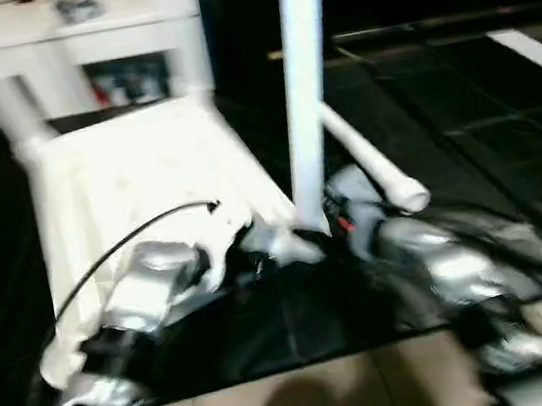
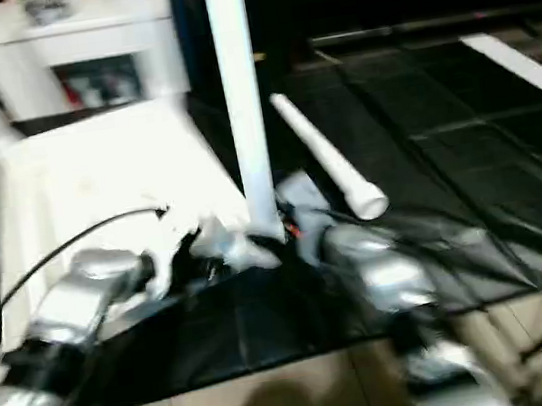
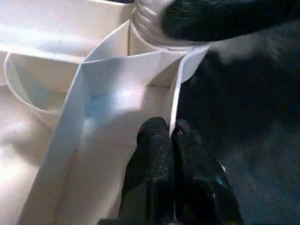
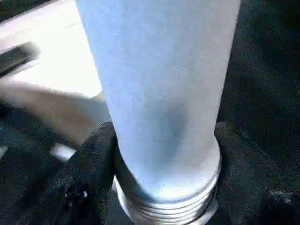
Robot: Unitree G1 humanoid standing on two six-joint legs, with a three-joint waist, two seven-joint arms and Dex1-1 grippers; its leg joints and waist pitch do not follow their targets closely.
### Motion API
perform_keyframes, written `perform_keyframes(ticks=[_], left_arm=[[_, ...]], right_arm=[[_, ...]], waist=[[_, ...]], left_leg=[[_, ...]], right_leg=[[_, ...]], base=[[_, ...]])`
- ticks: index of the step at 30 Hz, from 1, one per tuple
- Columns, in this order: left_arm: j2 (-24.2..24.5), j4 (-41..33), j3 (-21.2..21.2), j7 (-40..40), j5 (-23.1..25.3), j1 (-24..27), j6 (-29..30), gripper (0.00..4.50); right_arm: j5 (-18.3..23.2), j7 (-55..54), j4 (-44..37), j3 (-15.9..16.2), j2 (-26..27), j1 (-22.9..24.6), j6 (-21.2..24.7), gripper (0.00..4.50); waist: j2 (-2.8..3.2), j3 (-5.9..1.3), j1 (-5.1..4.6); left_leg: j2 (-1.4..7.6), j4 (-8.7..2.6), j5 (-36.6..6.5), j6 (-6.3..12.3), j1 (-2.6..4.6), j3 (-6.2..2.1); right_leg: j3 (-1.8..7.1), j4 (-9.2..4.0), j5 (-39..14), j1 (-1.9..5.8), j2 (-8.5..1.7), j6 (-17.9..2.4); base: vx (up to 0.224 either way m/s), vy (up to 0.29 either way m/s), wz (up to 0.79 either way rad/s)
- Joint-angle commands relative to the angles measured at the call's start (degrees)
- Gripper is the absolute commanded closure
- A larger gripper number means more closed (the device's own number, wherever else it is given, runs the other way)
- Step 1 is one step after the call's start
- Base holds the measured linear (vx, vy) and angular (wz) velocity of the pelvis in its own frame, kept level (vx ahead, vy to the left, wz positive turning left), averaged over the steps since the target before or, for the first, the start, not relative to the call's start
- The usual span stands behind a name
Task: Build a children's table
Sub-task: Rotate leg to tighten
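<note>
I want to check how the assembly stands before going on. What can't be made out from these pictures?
- How far the upright leg is screwed into its corner socket: the right gripper covers the joint.
- Upright leg's top: cut off in both eye views.
- Tabletop ribs in the eye views: washed out and blurred.
- Cabinet contents: blurred.

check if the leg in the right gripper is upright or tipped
Upright: the leg rises vertically from the tabletop's near corner, the right gripper around its threaded base.

- No writing, label, brand, number or sign can be read on anything here.
</note>
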Motion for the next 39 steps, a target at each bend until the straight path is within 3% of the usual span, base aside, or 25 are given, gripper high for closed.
perform_keyframes(ticks=[1, 3, 5, 9, 15, 18, 21, 25, 32, 36, 39], left_arm=[[-4.2, -3.68, 1.09, 3.87, -1.95, -2.81, 0.7, 4.5], [-4.85, -4.43, 0.99, 4.46, -1.73, -2.67, 1.4, 4.5], [-5.05, -4.89, 0.93, 4.65, -1.54, -2.52, 1.78, 4.5], [-4.1, -6.41, 0.23, 4.07, -1.54, -1.61, 1.8, 4.5], [-1.0, -7.0, -0.68, -0.25, -2.08, -0.36, -0.83, 4.5], [1.64, -6.22, -1.52, -4.48, -2.01, 0.19, -5.66, 4.5], [5.1, -6.14, -3.16, -10.74, -2.38, 1.35, -9.3, 4.5], [9.03, -6.56, -5.38, -17.79, -2.62, 2.27, -11.7, 4.5], [12.9, -4.76, -9.39, -25.57, -1.39, 1.98, -16.38, 4.5], [13.91, -3.79, -10.81, -28.83, -0.86, 1.39, -18.09, 4.5], [14.46, -3.29, -11.72, -30.5, -0.52, 1.0, -19.12, 4.5]], right_arm=[[0.75, -1.07, 1.16, 4.59, 5.6, -1.66, 0.97, 1.78], [1.12, -1.3, 1.21, 4.15, 6.45, -2.07, 0.43, 1.78], [1.37, -0.88, 0.81, 3.98, 6.84, -1.99, 0.39, 1.22], [1.15, 1.45, -0.9, 4.49, 6.49, -0.94, 0.58, 0.86], [2.9, 7.63, -4.11, 4.92, 2.53, 1.13, -0.98, 0.18], [4.36, 12.08, -5.75, 4.21, -0.75, 2.34, -0.89, 0.04], [5.35, 19.76, -7.91, 4.36, -6.09, 3.79, -1.79, 0.04], [7.77, 29.29, -10.42, 3.66, -12.06, 4.68, -0.79, 0.04], [9.89, 39.97, -10.87, 5.38, -18.44, 3.48, 0.87, 0.04], [9.4, 44.14, -10.29, 7.35, -20.49, 2.51, 1.09, 0.04], [8.88, 45.97, -9.99, 8.74, -21.13, 1.91, 0.95, 0.04]], waist=[[0.09, -3.71, 0.42], [0.1, -3.95, 0.23], [0.12, -4.13, 0.26], [0.03, -4.32, 0.28], [0.07, -3.96, 0.36], [-0.15, -3.87, 0.61], [0.04, -3.93, 1.0], [0.05, -3.96, 2.29], [0.04, -3.86, 3.76], [-0.36, -3.78, 3.99], [-0.27, -3.83, 4.43]], left_leg=[[0.95, -3.43, -7.22, 1.6, -0.23, -0.65], [1.13, -3.31, -5.05, 2.8, -0.44, -0.63], [1.19, -3.11, -3.37, 3.91, -0.51, -0.59], [1.21, -2.85, -0.82, 5.75, -0.76, -0.57], [1.37, -3.06, -3.87, 5.55, -0.59, -0.51], [1.42, -3.11, -4.79, 5.45, -0.5, -0.49], [1.47, -3.05, -4.85, 5.46, -0.41, -0.53], [1.69, -2.93, -4.76, 5.84, -0.13, -0.3], [1.93, -2.97, -6.74, 4.71, 0.3, -0.2], [1.83, -3.03, -6.94, 4.28, -0.09, -0.22], [1.89, -3.0, -6.78, 4.06, 0.01, -0.28]], right_leg=[[3.37, -5.21, -15.99, 3.7, -4.86, -7.31], [3.5, -4.62, -10.45, 3.85, -4.8, -8.57], [3.65, -4.04, -6.05, 3.94, -4.83, -9.7], [3.66, -3.27, 0.41, 4.12, -4.91, -11.58], [3.69, -3.88, -4.2, 4.06, -5.02, -10.73], [3.71, -4.08, -5.65, 3.97, -4.91, -10.18], [3.72, -3.92, -5.35, 3.94, -4.87, -9.92], [3.82, -3.71, -4.77, 3.57, -4.84, -10.12], [3.84, -3.99, -8.31, 3.19, -4.91, -10.07], [3.8, -4.17, -10.99, 3.39, -5.05, -8.9], [3.81, -4.22, -12.38, 3.21, -5.09, -8.32]], base=[[0.0, 0.0, 0.0], [0.0, 0.0, 0.0], [0.0, 0.0, 0.0], [0.0, 0.0, 0.0], [0.0, 0.0, 0.0], [0.0, 0.0, 0.0], [0.0, 0.0, 0.0], [0.0, 0.0, 0.0], [0.0, 0.0, 0.0], [0.0, 0.0, 0.0], [0.0, 0.0, 0.0]])
